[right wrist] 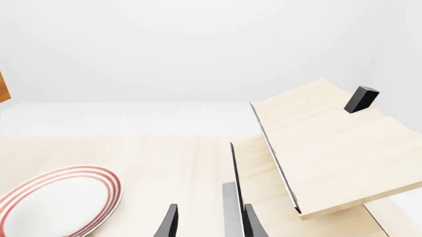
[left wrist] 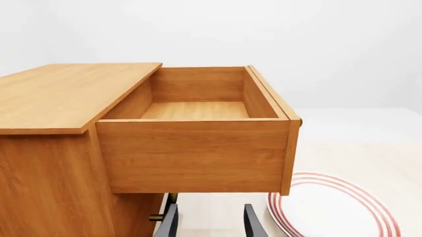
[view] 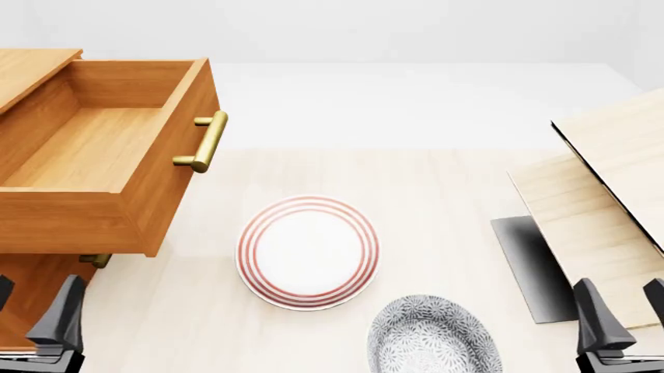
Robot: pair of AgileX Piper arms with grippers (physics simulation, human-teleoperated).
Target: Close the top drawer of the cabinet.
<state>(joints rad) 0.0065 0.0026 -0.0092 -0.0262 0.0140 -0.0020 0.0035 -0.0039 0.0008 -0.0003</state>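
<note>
Clearly the top drawer point(view: 99, 148) stands pulled out of the cabinet point(left wrist: 59, 98) at the table's left edge, handle point(view: 204, 141) facing right. My left gripper point(view: 36, 326), empty with jaws apart, sits just beneath it, much nearer than the right gripper point(view: 623, 326), also parted and empty. I'd judge a leftward push on the front is needed.

Cabinet point(view: 31, 70) stood upper left of front view; top drawer point(view: 99, 148) protruded rightward from it, handle point(view: 204, 141) on right face. Lower handle point(view: 96, 260) sat beneath drawer. Striped plate point(view: 308, 251) lay frame centre on table point(view: 436, 179); patterned bowl point(view: 434, 336) lower right of plate. Pale wood structure point(view: 607, 194) occupied right edge.
</note>
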